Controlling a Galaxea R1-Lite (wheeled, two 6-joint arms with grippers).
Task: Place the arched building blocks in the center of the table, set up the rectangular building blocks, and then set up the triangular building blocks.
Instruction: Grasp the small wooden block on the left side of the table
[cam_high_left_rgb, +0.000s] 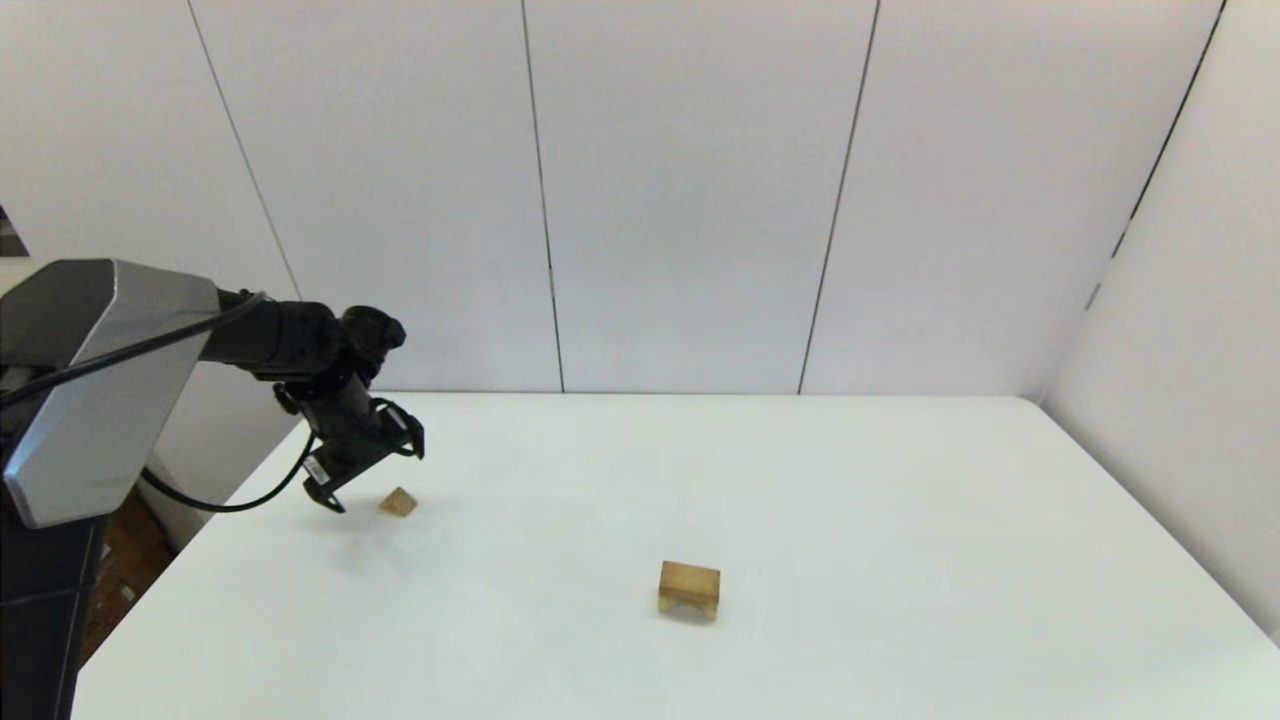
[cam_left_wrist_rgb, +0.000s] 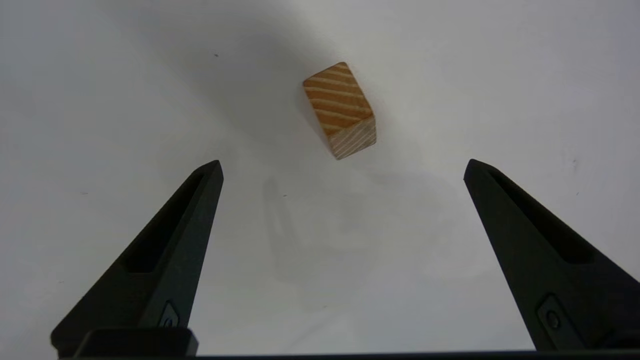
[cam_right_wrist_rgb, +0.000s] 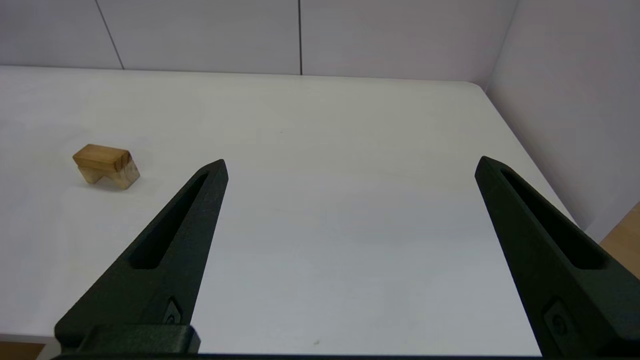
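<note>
Near the table's (cam_high_left_rgb: 900, 520) far-left part, the left gripper (cam_high_left_rgb: 335, 497) hovers with its fingers spread wide and empty, just left of the triangular block (cam_high_left_rgb: 398, 502), which lies apart from it on the white top. At the centre the arched block (cam_high_left_rgb: 689, 596) stands on its legs with the rectangular block (cam_high_left_rgb: 690, 575) seemingly laid flat across it, though the seam is hard to read. The right gripper (cam_right_wrist_rgb: 350, 165) is parked at the near-right side, fingers apart. The step in hand looks like picking up the wedge: centre it between the fingers, close on its flat end faces rather than the slopes, then lift straight up.
</note>
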